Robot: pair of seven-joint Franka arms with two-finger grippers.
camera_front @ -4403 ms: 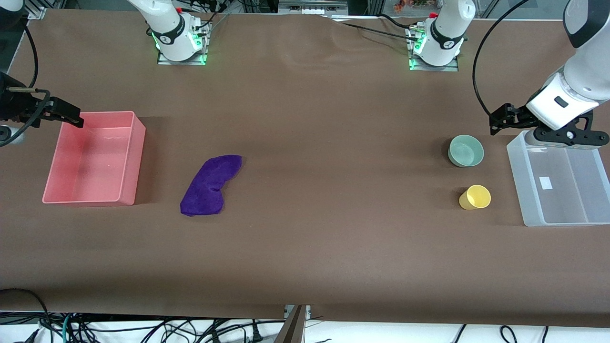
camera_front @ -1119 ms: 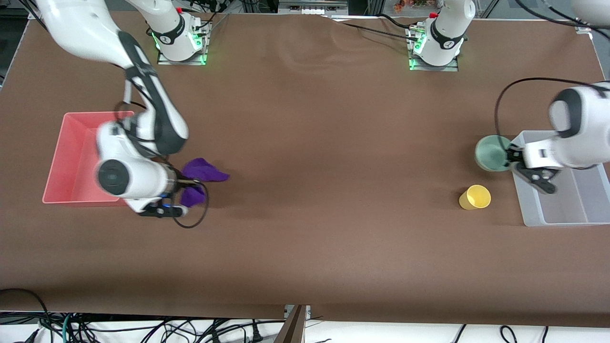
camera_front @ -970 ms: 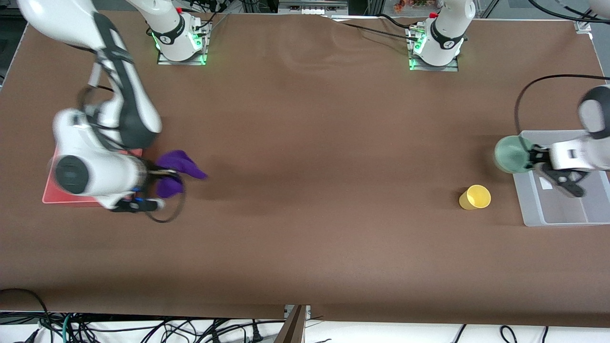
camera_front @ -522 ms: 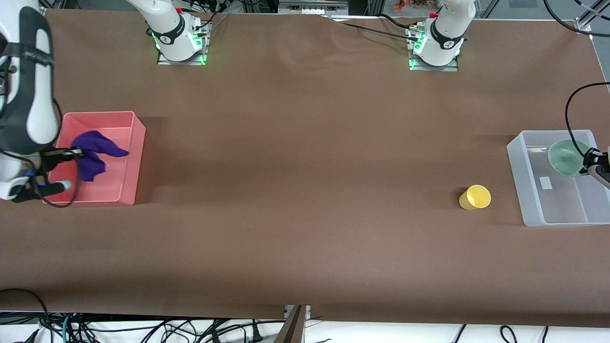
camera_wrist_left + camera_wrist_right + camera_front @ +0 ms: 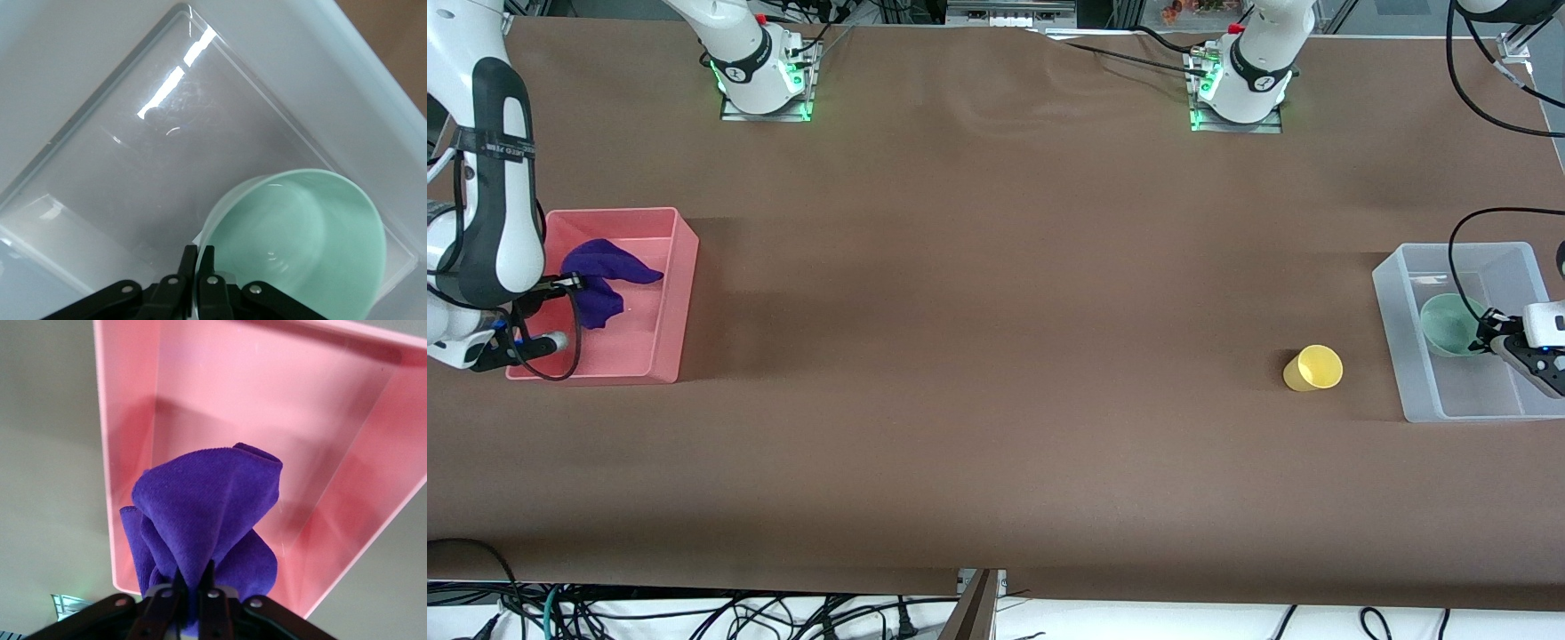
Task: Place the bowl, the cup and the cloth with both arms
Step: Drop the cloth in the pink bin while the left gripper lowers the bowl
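The left pincer (image 5: pixel 198 267) pinches the bowl (image 5: pixel 300 240) inside the clear box (image 5: pixel 1405 356). The right pincer (image 5: pixel 193 583) pinches the cloth (image 5: pixel 207 513) over the pink box (image 5: pixel 680 293). The cup (image 5: pixel 1313 368) waits on the worktop (image 5: pixel 996 356).

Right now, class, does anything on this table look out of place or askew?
The yellow cup stands upright on the table, beside the clear bin. Nothing stands out: the cloth hangs over the pink bin.

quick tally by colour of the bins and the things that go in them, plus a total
pink: 1, the pink bin
clear: 1, the clear bin
purple: 1, the cloth, held by the right gripper over the pink bin
green: 1, the bowl, held by the left gripper in the clear bin
yellow: 1, the cup on the table
total: 5
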